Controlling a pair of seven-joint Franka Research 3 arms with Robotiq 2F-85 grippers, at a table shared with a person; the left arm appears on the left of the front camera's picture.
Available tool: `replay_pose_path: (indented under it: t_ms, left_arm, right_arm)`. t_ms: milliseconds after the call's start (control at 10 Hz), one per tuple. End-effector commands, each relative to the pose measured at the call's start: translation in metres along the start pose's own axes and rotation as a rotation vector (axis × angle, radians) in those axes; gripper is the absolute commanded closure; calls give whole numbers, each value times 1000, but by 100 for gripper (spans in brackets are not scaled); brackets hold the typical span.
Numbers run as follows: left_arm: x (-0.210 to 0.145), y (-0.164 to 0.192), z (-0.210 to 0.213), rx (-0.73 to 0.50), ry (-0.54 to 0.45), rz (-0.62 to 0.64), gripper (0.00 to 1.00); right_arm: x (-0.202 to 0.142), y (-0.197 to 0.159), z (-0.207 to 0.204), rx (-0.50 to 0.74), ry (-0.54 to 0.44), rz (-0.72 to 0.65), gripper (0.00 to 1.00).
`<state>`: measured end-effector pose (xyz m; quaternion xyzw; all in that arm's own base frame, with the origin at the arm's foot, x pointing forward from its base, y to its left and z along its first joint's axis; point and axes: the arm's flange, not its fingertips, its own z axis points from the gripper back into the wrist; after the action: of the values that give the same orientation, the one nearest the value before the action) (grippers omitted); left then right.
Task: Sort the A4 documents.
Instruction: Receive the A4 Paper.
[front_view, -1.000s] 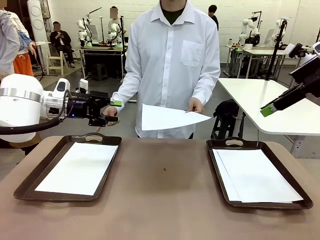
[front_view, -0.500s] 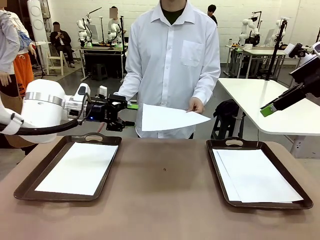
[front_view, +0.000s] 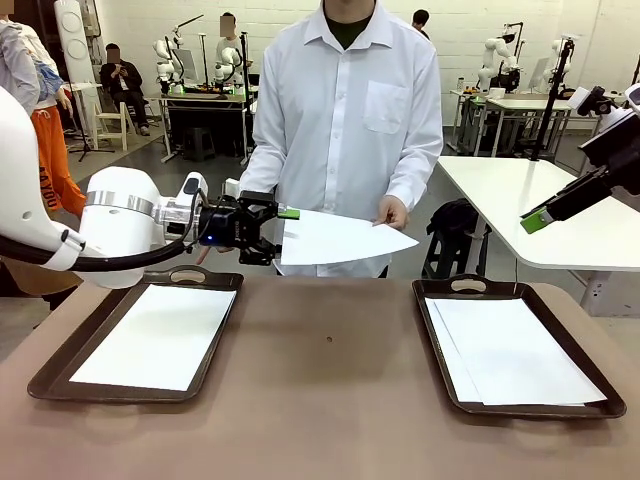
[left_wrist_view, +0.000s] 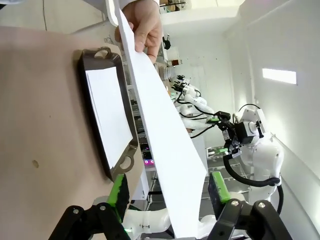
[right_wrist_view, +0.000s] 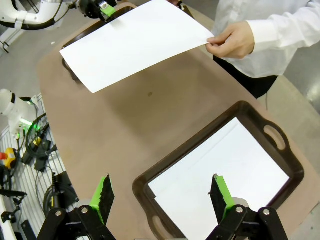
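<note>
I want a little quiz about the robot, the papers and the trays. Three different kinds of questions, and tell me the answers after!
1. True or false: the left gripper has its open fingers on either side of the edge of the sheet that the person's hand holds out.
2. Multiple choice: where is the right gripper? A) hanging open above the right tray; B) pressing on the left tray; C) gripping the person's sleeve.
3. Fill in: each brown tray already has white ____ lying in it.

Key: 1 true; 2 A; 3 paper.
</note>
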<state>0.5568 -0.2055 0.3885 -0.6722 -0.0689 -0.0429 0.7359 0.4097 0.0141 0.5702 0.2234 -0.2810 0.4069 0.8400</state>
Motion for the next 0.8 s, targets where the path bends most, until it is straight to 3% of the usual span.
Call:
replay_pose_path:
  t_ms: [0, 400, 500, 600, 700]
  left_arm:
    - [9, 2, -12, -39, -21, 38, 17]
    - [9, 10, -19, -75, -23, 75, 19]
    - [8, 9, -19, -96, -18, 66, 37]
    - [9, 10, -18, -109, -16, 74, 39]
    - [9, 11, -18, -112, -12, 75, 57]
  right_arm:
    - [0, -1, -1, 23, -22, 2, 0]
    - [0, -1, -1, 23, -22, 2, 0]
    - [0, -1, -1, 23, -22, 2, 0]
    - [0, -1, -1, 23, -22, 2, 0]
    - [0, -1, -1, 23, -22, 2, 0]
